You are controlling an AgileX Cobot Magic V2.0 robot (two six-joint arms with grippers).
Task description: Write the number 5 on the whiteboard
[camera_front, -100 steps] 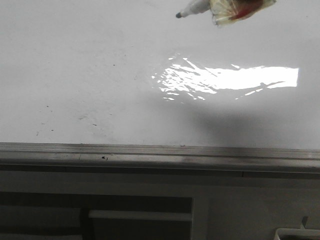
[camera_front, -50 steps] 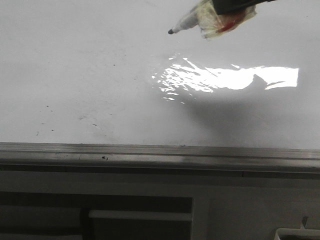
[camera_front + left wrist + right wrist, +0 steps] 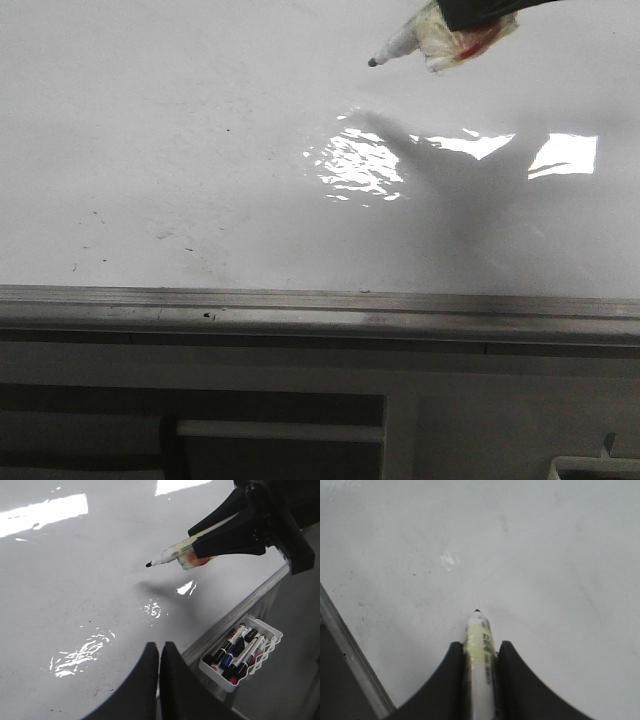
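Where light glares, the whiteboard [image 3: 150,130] shows no marks.

one whiteboard [image 3: 150,120], about five markers [image 3: 239,650]

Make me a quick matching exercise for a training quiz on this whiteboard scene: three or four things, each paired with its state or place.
Things:
1. marker
2. left gripper
3. whiteboard
4. white basket

States or places:
A. fingers shut, holding nothing
B. holds spare markers beside the board's edge
C. clamped in the right gripper, tip uncapped
D. no number drawn yet

Pairs: 1-C, 2-A, 3-D, 4-B
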